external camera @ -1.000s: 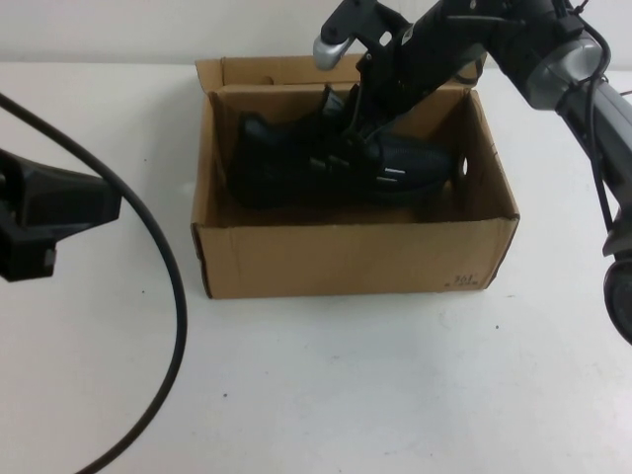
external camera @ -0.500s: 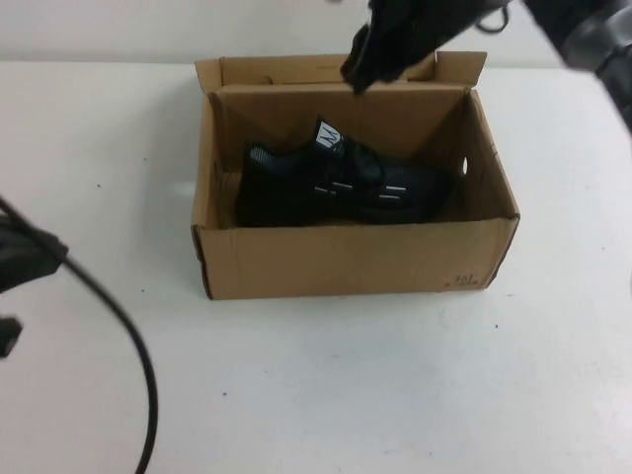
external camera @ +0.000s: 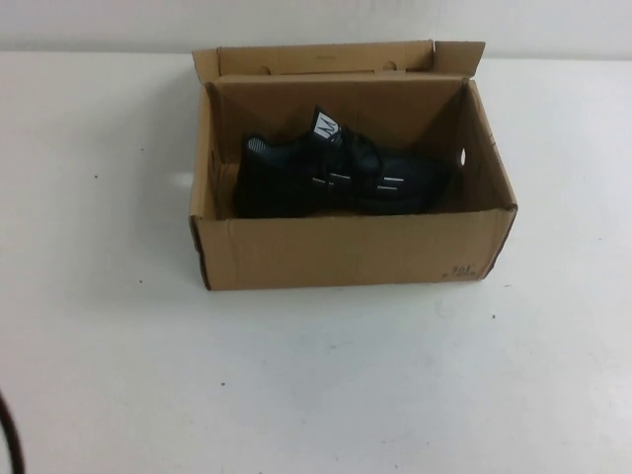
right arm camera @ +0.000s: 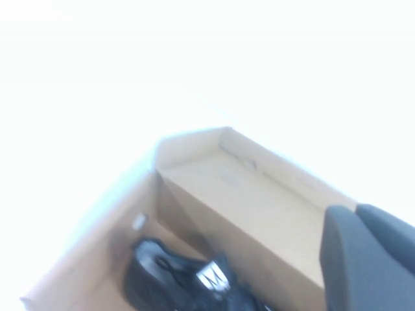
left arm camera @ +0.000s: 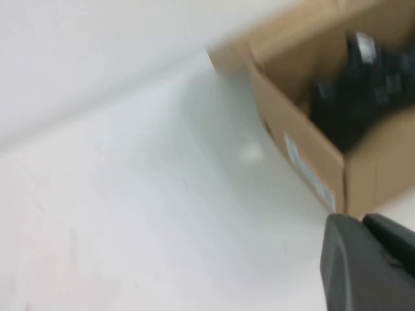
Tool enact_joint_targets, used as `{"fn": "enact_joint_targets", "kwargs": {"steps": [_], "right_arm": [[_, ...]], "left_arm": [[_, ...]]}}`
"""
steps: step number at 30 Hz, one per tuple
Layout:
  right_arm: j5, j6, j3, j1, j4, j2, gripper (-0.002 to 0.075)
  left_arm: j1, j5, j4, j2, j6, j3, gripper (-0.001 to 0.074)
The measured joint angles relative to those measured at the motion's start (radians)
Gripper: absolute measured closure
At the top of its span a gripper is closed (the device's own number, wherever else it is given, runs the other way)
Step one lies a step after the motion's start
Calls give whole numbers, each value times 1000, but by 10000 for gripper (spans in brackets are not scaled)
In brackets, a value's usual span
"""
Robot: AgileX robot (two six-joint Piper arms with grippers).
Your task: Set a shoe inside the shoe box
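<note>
Both sets of fingers were clamped together with nothing between them. The left gripper (left arm camera: 369,259) showed only as a dark closed tip in its own wrist view, hanging above the white table (left arm camera: 130,214) off one end of the shoe box (left arm camera: 305,162), holding nothing. The right gripper (right arm camera: 366,259), likewise pinched shut and empty, sat high on the box's near side, looking across the interior toward the back flap. Neither gripper appeared in the high view.

And the shoe (external camera: 336,178) was in! It lay inside the shoe box (external camera: 346,252), resting on the floor of the box, running lengthwise. Its white tongue label faced up, short white dashes showing on the side turned toward the camera. The heel sat near the robot's left wall, the toe pointing toward the right wall with its small side hole.

The box stood open on the table (external camera: 316,385), rear flaps upright.
</note>
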Motion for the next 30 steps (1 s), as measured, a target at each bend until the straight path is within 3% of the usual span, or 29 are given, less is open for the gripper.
{"fn": "enact_joint_targets", "kwargs": {"steps": [11,21,27,30], "right_arm": [[12,3,-1,11,35,-119,743],[16,-11,27,11,42,-258,743],[-2,-42,291,11,31,-410,743],[-119,-42,516,11,0,-534,743]], "left_arm": [[-1,-230,-10,-321,-212,319,736],[-1,-259,-96,-426,-295,457,736],[-1,-274,-102,-426,-296,459,736],[-1,-275,-106,-426,-298,459,736]]}}
